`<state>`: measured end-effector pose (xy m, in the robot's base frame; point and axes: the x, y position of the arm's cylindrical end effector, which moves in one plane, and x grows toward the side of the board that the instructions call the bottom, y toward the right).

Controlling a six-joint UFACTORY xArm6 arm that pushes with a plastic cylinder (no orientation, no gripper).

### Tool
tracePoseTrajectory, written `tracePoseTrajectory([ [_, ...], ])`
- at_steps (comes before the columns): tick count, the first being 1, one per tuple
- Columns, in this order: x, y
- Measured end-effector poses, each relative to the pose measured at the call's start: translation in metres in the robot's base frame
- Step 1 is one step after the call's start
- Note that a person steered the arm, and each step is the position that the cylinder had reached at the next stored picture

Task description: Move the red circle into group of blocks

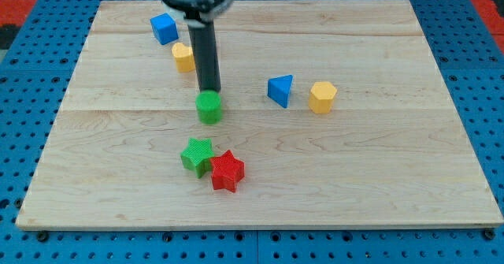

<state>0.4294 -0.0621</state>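
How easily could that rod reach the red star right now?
Probably yes, but not straight: my tip sits just above the green round block, which lies between it and the red star. Skirting to the view's right looks free.

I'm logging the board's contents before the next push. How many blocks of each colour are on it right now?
Blue: 2, a cube and a triangle
Yellow: 2, one beside the rod and a hexagon-like one
Green: 2, a round one just below my tip and a star
Red: 2, a star and a round one, likely hidden behind the arm
Total: 8
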Motion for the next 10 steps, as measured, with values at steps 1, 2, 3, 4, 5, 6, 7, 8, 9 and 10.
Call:
tracePoseTrajectory([
  [1, 0.062, 0.006],
  [2, 0.056, 0.007],
  [3, -0.006, 0.003],
  [4, -0.029, 0.009],
  [5, -0.09, 0.079],
  [6, -0.162, 0.075],
  [7, -0.16, 0.004],
  [8, -0.154, -0.062],
  [9, -0.122, -0.058],
  [10, -0.096, -0.019],
])
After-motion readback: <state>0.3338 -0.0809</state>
